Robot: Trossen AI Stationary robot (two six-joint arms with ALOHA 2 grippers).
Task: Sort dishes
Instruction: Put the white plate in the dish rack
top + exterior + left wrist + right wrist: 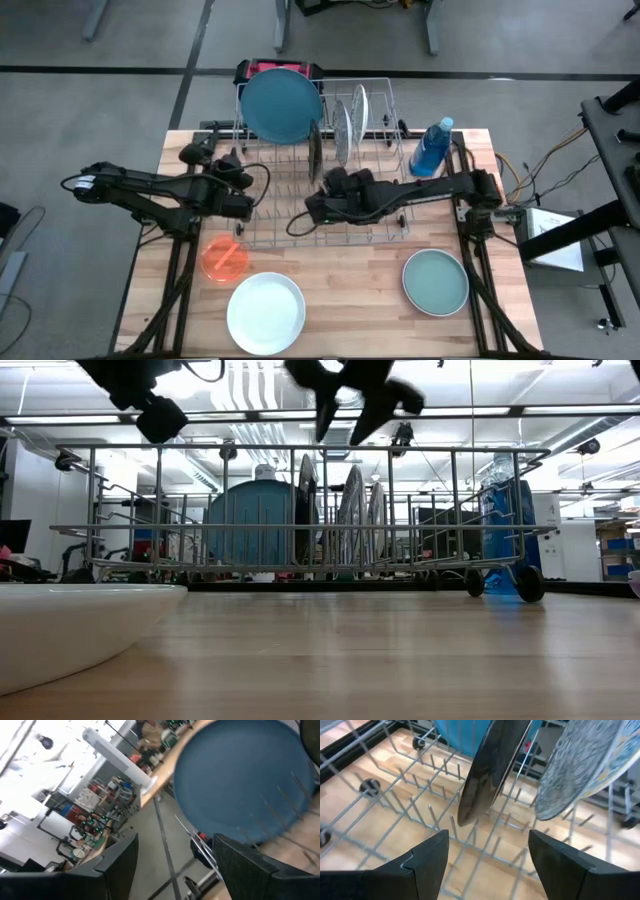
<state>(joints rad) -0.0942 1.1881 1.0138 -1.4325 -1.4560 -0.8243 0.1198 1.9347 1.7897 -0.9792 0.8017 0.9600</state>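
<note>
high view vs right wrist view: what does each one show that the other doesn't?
Only the high view: the orange plate, white plate and teal-green plate on the table, the blue bottle, and the left gripper at the rack's left side.

Only the right wrist view: the right gripper has open fingers with nothing between them.

Both: wire rack, big blue plate, dark plate and patterned plate upright in it.
</note>
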